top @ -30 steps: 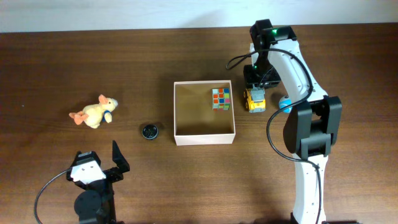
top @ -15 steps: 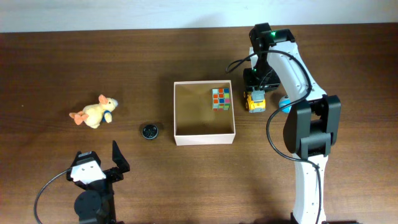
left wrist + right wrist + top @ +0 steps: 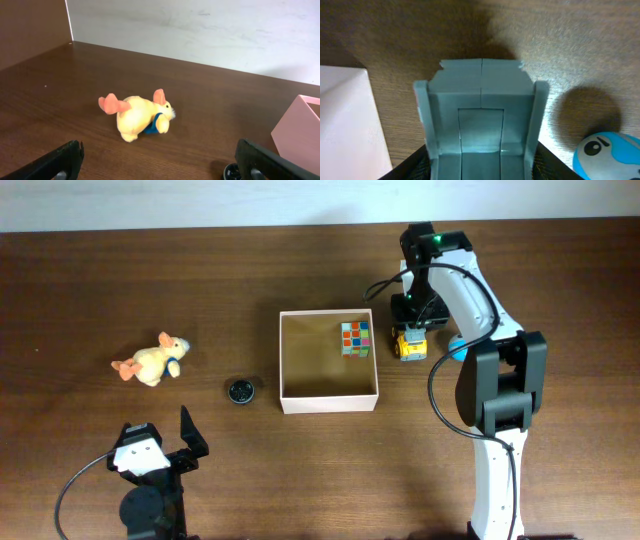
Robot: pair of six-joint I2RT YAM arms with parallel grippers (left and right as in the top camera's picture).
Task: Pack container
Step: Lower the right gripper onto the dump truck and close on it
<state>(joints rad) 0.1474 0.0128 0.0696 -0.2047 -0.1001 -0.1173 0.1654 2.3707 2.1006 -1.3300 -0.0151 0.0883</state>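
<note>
The container [image 3: 330,402] is a square white-walled box with a tan inside at the table's middle; a colour cube [image 3: 355,338] lies in its far right corner. My right gripper [image 3: 412,320] is just right of the box, over a yellow toy truck [image 3: 411,343]. In the right wrist view its fingers [image 3: 481,165] are part open over the truck's grey-blue bed [image 3: 481,115]. My left gripper [image 3: 160,442] is open and empty near the front left; its fingers [image 3: 162,165] frame a yellow plush animal [image 3: 137,117].
The plush animal [image 3: 152,361] lies at the left. A small black round object [image 3: 240,391] sits left of the box and shows in the left wrist view [image 3: 231,172]. A blue toy [image 3: 457,341] lies right of the truck, also in the right wrist view [image 3: 607,155]. The box wall [image 3: 297,130] is at the left.
My right arm has moved down slightly above the truck. The truck, the box and the left arm have not moved.
</note>
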